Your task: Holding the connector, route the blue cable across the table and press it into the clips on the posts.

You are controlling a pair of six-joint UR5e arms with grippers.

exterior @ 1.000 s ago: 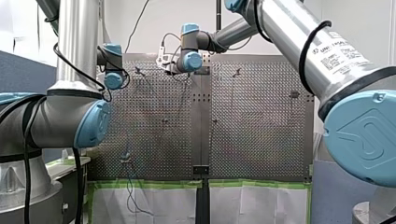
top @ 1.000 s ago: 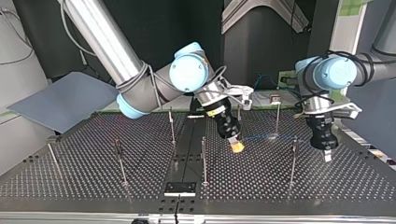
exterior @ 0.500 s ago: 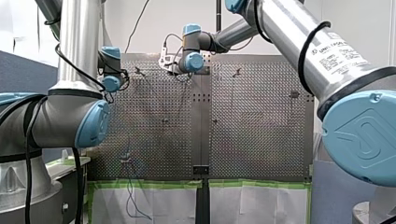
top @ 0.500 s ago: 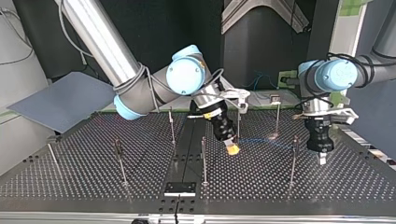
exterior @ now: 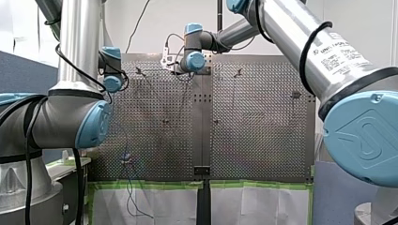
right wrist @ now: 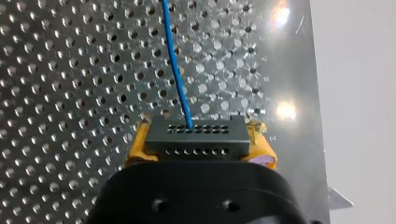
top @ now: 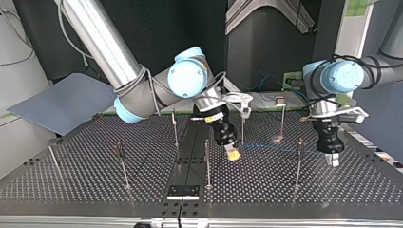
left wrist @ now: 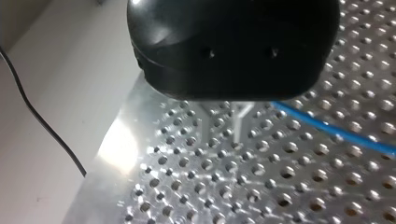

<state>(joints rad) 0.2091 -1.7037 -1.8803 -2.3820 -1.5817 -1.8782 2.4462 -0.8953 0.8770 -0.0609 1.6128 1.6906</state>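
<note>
Connector (right wrist: 195, 144) showing its wide grey body with rows of holes, only its two ends covered by the yellow pads (right wrist: 138, 148) of my right gripper (right wrist: 198, 133), clamped tight on it from both sides. Blue cable (right wrist: 175, 65) out of it, straight ahead over the table (right wrist: 70, 70), then cut off from sight.

Left wrist view largely blocked by the black body of my left gripper (left wrist: 223, 122). Only two thin metal fingers (left wrist: 238, 122) showing, a narrow gap between them, nothing in it. Cable just beside them; touching or not, cannot tell. Table edge close beside that gripper.

In the top view, my right gripper near the middle, one post (top: 207, 161) at its 8 o'clock, another (top: 242, 128) at 1 o'clock. Cable stretched toward 3 o'clock, past a third post (top: 298, 161), toward my left gripper. Clips too small to make out. Open table toward 6 o'clock.
</note>
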